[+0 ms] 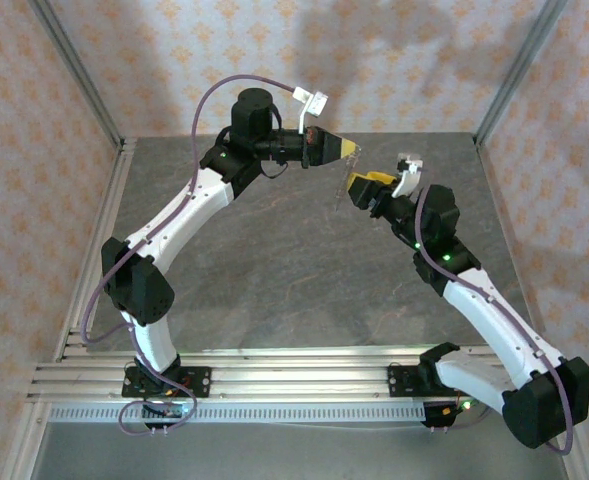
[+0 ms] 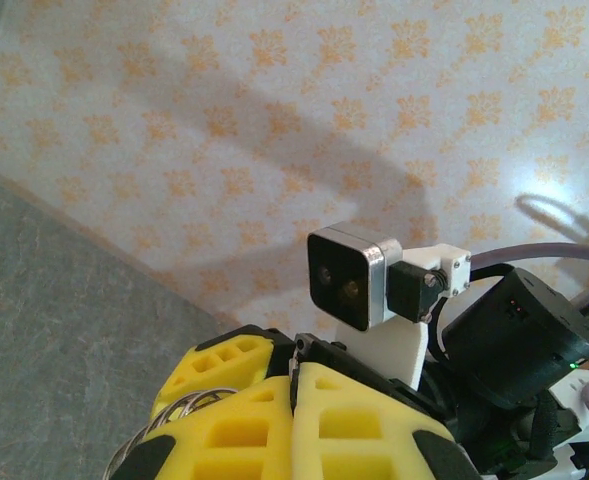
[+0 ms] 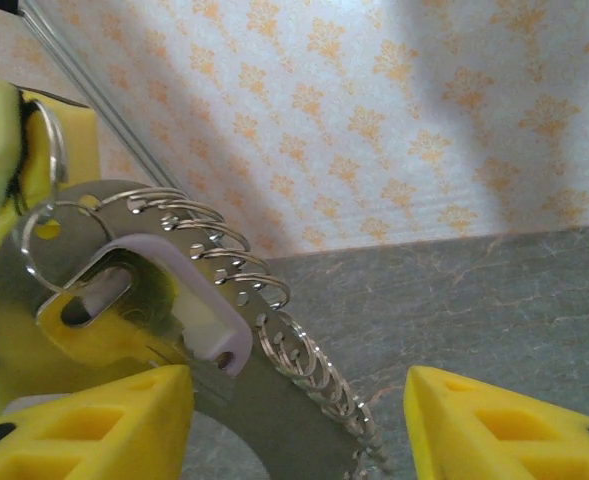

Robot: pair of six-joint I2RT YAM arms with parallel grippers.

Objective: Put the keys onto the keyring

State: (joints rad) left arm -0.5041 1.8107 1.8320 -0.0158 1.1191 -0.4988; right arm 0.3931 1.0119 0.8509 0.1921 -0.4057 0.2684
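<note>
From above, you see a grey table inside patterned walls. Your left arm reaches in from 8 o'clock and your right arm from 4 o'clock. Both tools meet above the table at about 1 o'clock from its centre.

The left gripper points toward 3 o'clock. In its wrist view, its yellow fingers press together, with wire coils bulging out at 8 o'clock. It clamps the keyring up off the table. The right gripper sits just beside it at 5 o'clock. In its own wrist view, its fingers stand apart.

The keyring is a curved flat metal band edged with a row of small wire loops. It sweeps from 9 o'clock down to 6 o'clock between the right fingers. You cannot tell whether it touches them.

The key, with its lilac head, lies against the band at 8 o'clock.
</note>
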